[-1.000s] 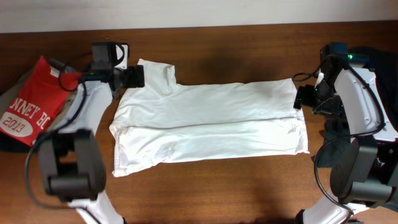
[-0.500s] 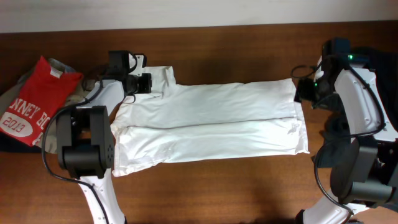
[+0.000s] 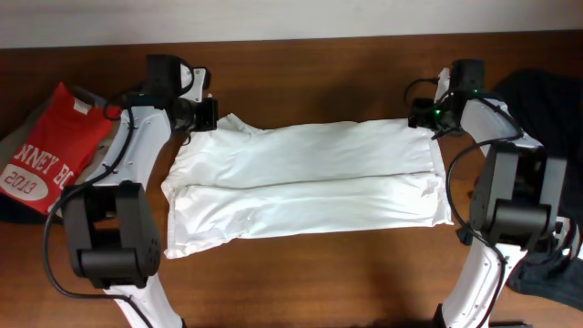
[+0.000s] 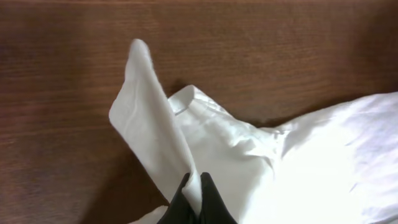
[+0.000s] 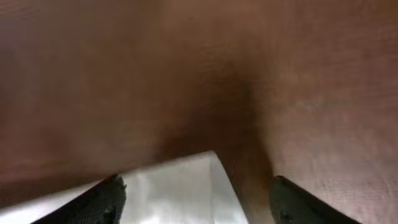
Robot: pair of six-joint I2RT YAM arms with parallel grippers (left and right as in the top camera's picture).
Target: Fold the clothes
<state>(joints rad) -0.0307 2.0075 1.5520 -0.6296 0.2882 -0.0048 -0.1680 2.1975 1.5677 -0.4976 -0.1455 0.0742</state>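
Presently we record one white T-shirt [image 3: 305, 178], lying flat near the middle of the wooden table [image 3: 346, 273], doubled lengthwise into two bands that meet along a line down its length. Its long axis runs left to right across the table. The sleeve and neck end points toward the left arm's side, the straight hem end toward the right arm's side. Left arm [image 3: 137, 150]: rises from the near edge to the far left corner of the shirt, wrist turned inward over the cloth. Left gripper [image 3: 204, 115]: in the wrist view the left gripper [image 4: 200, 200] has its dark fingers pinched together on a fold of the white T-shirt [image 4: 249, 149], and a flap of fabric stands up from the pinch, tilted over the bare wood. Right arm [image 3: 496, 123]: reaches to the far right corner, wrist turned inward toward the hem. Right gripper [image 3: 421, 117]: in the wrist view the right gripper [image 5: 196, 202] has its fingers spread wide, the pointed corner of the white T-shirt [image 5: 180, 186] lying between them, touching neither that we can see. Also present: a red T-shirt [image 3: 41, 150] with white lettering at the table's left edge, well apart from the white one, resting on an olive-grey garment [image 3: 23, 132]; a dark garment [image 3: 547, 91] at the far right, behind the right arm.
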